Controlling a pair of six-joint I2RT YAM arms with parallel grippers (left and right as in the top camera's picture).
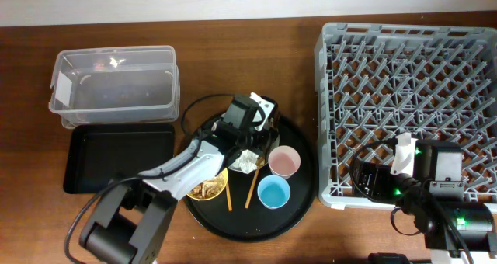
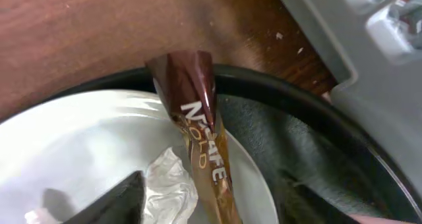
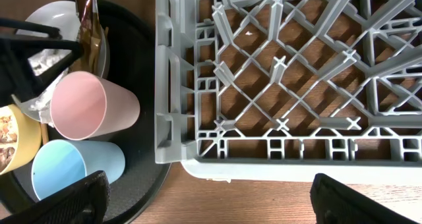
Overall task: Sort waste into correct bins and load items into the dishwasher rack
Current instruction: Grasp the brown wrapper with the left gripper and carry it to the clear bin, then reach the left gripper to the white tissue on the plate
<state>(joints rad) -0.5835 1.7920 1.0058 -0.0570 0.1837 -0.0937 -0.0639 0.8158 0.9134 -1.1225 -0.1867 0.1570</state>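
Reaching from the near left, the left arm has its pincer (image 1: 250, 140) over the pale plate (image 2: 66, 151) on the round black tray (image 2: 297, 99). Two dark fingers show at the bottom of the left wrist view. The brown wrapper (image 2: 198, 138) stands tilted above the plate, its lower end running out of frame. The pincer does not grip it; cannot tell how its jaws stand. A crumpled tissue (image 2: 168, 184) lies on the plate beside the wrapper.

On the same tray:
- pink cup (image 3: 92, 109), standing upright
- light blue cup (image 3: 72, 171), just beside the pink one
- yellow bowl (image 1: 210, 188), holding brown scraps
- two chopsticks (image 1: 251, 188)

The right pincer (image 3: 208, 184) hangs at the near edge of the grey rack (image 3: 290, 72), jaws spread wide and holding nothing.

At the far left of the surface sits the clear tub (image 1: 112, 81). The flat black tray (image 1: 116, 155) is next to it on the near side.
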